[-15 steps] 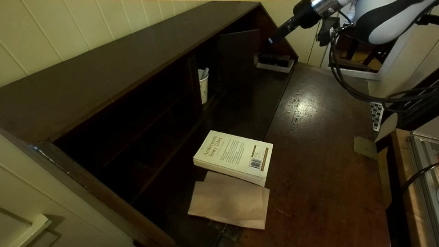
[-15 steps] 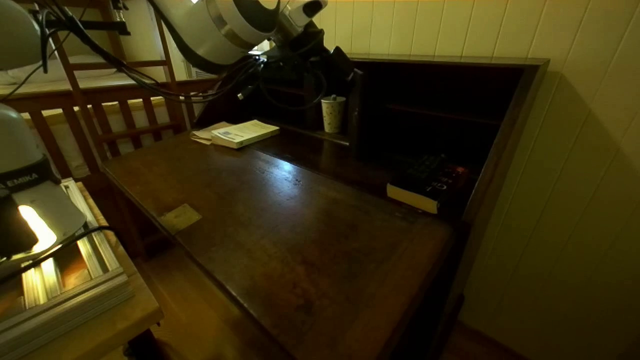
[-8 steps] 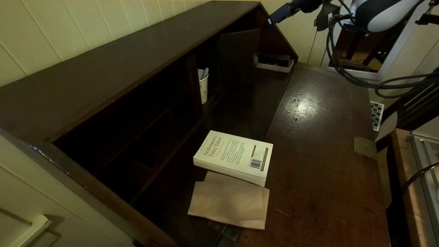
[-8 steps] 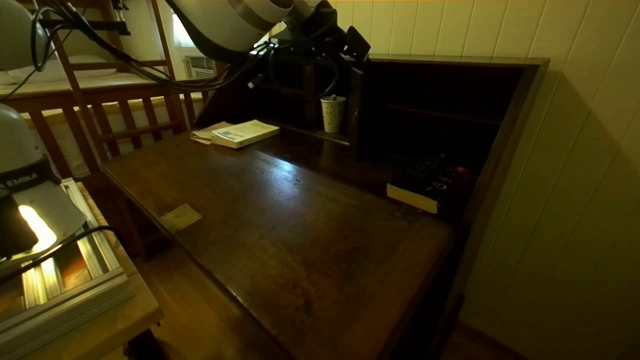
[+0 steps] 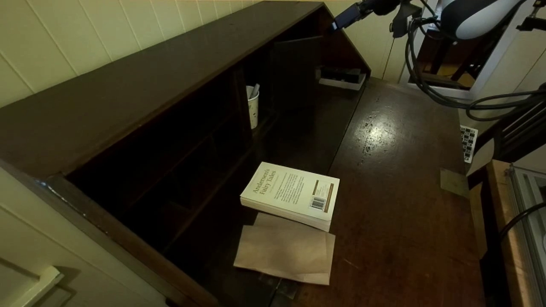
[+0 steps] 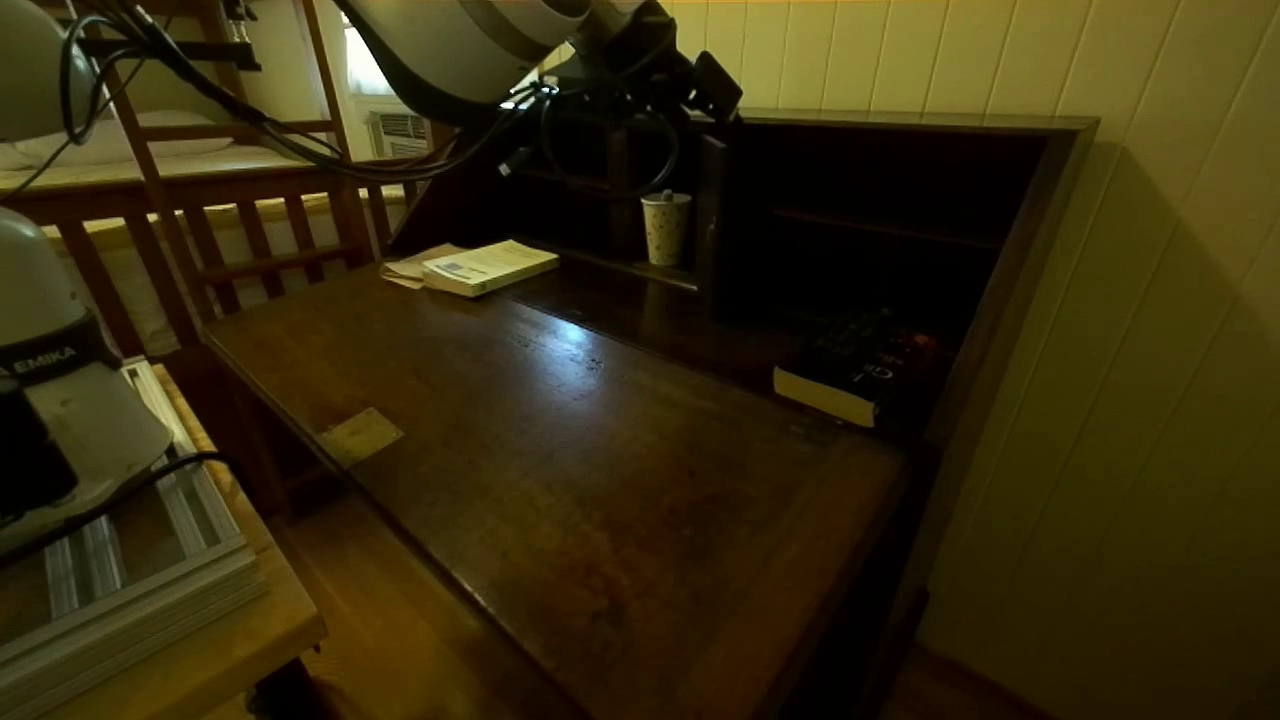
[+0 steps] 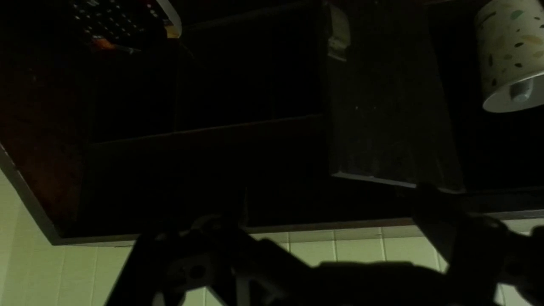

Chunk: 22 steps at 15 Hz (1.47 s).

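Noting the end effector (image 5: 336, 24) high at one o'clock in an exterior view, parted wide and gripping nothing. Placing the small door (image 7: 391, 102) nearest, swung out at two o'clock in the wrist view, with its pale edge close by one finger (image 7: 442, 225); not telling touch from gap in such darkness. Judging the main hazard: misreading depth against the unlit cabinet (image 5: 170, 64), catching that edge with a fingertip and jolting the door. Fearing then for the patterned cup (image 6: 666, 230), sitting upright beside the door, farther out at two o'clock, and possibly toppling with its grey contents from a knock. Suspecting the looping cables (image 5: 445, 102), hanging slack under the white arm (image 5: 482, 19) and perhaps snagging on the door in a low sweep. Rating the dark book (image 6: 850, 365), at ten o'clock in the wrist view, as less exposed.

Turning to pose: reaching in from two o'clock in an exterior view, high above the desk (image 5: 405, 192), bending at the wrist and aiming the fingers toward eight o'clock. Seeing the pale book (image 5: 298, 187) well apart, near five o'clock there, with brown paper (image 5: 286, 256) at its six.
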Each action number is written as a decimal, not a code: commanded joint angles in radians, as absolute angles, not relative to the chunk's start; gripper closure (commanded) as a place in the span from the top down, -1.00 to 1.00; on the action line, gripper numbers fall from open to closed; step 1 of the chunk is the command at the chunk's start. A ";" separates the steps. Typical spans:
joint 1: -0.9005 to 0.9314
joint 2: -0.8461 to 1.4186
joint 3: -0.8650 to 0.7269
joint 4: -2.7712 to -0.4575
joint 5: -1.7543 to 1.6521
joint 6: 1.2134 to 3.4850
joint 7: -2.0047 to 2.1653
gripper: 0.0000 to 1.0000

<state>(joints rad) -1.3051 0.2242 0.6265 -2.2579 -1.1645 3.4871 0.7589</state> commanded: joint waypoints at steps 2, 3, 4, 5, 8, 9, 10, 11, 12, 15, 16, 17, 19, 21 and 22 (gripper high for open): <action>-1.332 0.272 0.666 -2.222 -1.249 3.475 0.809 1.00; -1.340 0.293 0.679 -2.214 -1.280 3.472 0.824 1.00; -1.349 0.308 0.689 -2.207 -1.316 3.474 0.839 1.00; -1.357 0.321 0.698 -2.200 -1.342 3.477 0.856 1.00; -1.376 0.330 0.711 -2.183 -1.404 3.474 0.901 1.00; -1.381 0.328 0.712 -2.179 -1.421 3.476 0.909 1.00; -1.385 0.333 0.711 -2.171 -1.442 3.478 0.921 1.00; -1.389 0.338 0.711 -2.161 -1.461 3.477 0.933 1.00; -1.392 0.345 0.708 -2.151 -1.484 3.481 0.944 1.00; -1.393 0.380 0.697 -2.110 -1.561 3.504 0.976 1.00; -1.390 0.384 0.693 -2.098 -1.581 3.510 0.988 1.00; -1.385 0.399 0.689 -2.082 -1.601 3.517 1.000 1.00; -1.377 0.422 0.679 -2.051 -1.641 3.535 1.025 1.00; -1.370 0.436 0.670 -2.022 -1.673 3.552 1.054 1.00; -1.364 0.447 0.662 -2.007 -1.697 3.569 1.074 1.00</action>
<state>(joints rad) -1.3829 0.3941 0.6825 -2.0802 -1.6067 3.5189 0.9998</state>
